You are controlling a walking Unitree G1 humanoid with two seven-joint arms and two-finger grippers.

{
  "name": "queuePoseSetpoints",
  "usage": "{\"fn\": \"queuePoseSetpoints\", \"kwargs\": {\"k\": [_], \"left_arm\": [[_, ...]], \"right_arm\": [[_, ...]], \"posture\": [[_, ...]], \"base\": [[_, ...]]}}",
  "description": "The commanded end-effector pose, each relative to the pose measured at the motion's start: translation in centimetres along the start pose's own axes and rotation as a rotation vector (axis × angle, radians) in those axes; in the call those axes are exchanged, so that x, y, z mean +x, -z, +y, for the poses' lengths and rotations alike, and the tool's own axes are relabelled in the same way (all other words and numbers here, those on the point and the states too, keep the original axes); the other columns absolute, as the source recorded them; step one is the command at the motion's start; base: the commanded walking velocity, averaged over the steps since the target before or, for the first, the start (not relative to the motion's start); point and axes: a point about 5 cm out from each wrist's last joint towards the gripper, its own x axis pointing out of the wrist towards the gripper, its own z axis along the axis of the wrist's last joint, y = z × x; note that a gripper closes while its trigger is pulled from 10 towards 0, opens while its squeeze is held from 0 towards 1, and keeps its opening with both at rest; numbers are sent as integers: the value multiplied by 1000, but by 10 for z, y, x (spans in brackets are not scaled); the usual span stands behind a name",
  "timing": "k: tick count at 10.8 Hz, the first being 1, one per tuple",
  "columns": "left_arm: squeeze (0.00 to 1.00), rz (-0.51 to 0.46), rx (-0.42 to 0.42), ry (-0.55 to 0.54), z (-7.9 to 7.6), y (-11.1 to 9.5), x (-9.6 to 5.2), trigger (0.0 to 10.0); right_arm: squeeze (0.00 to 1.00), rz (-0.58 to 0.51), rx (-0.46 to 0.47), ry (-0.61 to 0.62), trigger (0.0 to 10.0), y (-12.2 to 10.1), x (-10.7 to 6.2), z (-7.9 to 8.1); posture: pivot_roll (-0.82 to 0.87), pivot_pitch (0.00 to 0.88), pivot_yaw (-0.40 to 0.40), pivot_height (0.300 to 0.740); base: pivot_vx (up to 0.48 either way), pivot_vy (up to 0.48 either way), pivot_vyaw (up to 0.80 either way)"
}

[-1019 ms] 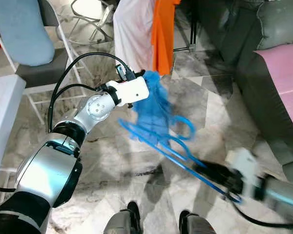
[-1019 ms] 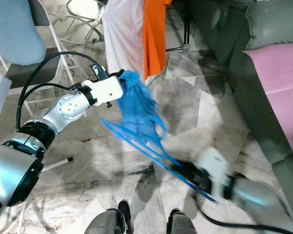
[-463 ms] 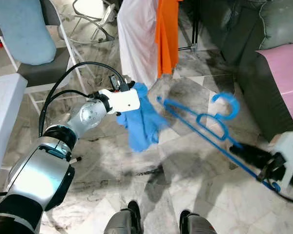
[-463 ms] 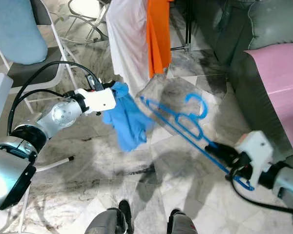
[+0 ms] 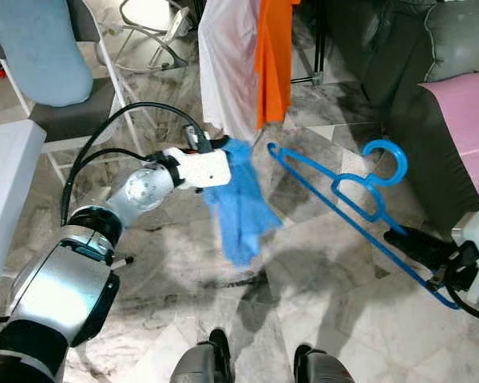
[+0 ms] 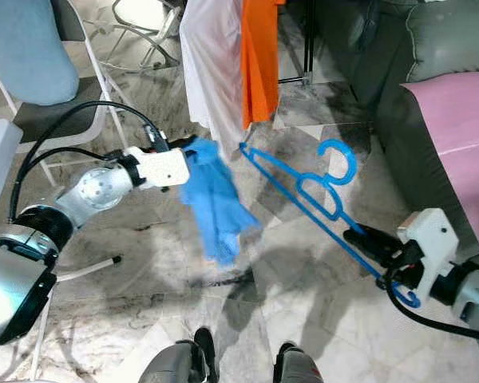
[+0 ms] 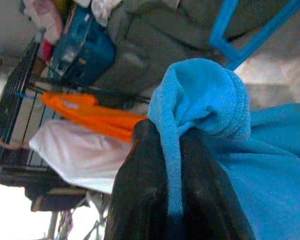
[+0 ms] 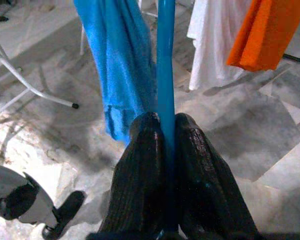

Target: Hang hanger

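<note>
A blue plastic hanger (image 5: pixel 343 203) is held out over the marble floor at the right, its hook (image 5: pixel 387 159) pointing toward the sofa. My right gripper (image 5: pixel 403 239) is shut on the hanger's shoulder arm. A blue cloth (image 5: pixel 239 199) hangs down from my left gripper (image 5: pixel 223 152), which is shut on a bunched fold of it (image 7: pixel 200 95) in the middle of the scene. Cloth and hanger hang apart, the cloth to the left of the hanger's near end.
A white garment (image 5: pixel 227 56) and an orange one (image 5: pixel 273 48) hang from a dark rack behind. A grey sofa with a pink cover (image 5: pixel 463 120) stands at the right. A folding chair (image 5: pixel 64 112) and a white table edge (image 5: pixel 8 175) are at the left. My feet (image 5: pixel 255 363) stand below.
The right gripper has swung the hanger out from under the cloth to the right and raised its hook. The blue cloth now hangs free from the left gripper.
</note>
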Motion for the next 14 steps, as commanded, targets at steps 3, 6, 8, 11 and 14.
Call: {"fn": "queuePoseSetpoints", "kwargs": {"k": [3, 6, 8, 11, 14], "left_arm": [[0, -156, -30, -26, 5, -23, 9, 10000], [0, -141, -25, -43, 10, -22, 10, 10000], [0, -103, -33, -95, 23, -17, 8, 10000], [0, -95, -26, -106, 29, -16, 6, 10000], [0, -113, -13, -129, 37, -19, 6, 10000]], "right_arm": [[0, -30, 71, -117, 10000, 5, 12, 24], [0, -13, 93, -142, 10000, 10, 11, 33], [0, 9, 89, -120, 10000, 14, 5, 30], [0, 22, 102, -137, 10000, 16, 4, 34], [0, 39, 127, -190, 10000, 20, 7, 43]], "posture": [[-135, 261, 160, 740], [-141, 264, 166, 740], [-143, 266, 171, 740], [-143, 267, 172, 740], [-134, 268, 171, 740]], "base": [[0, 0, 0], [0, 0, 0], [0, 0, 0], [0, 0, 0], [0, 0, 0]]}}
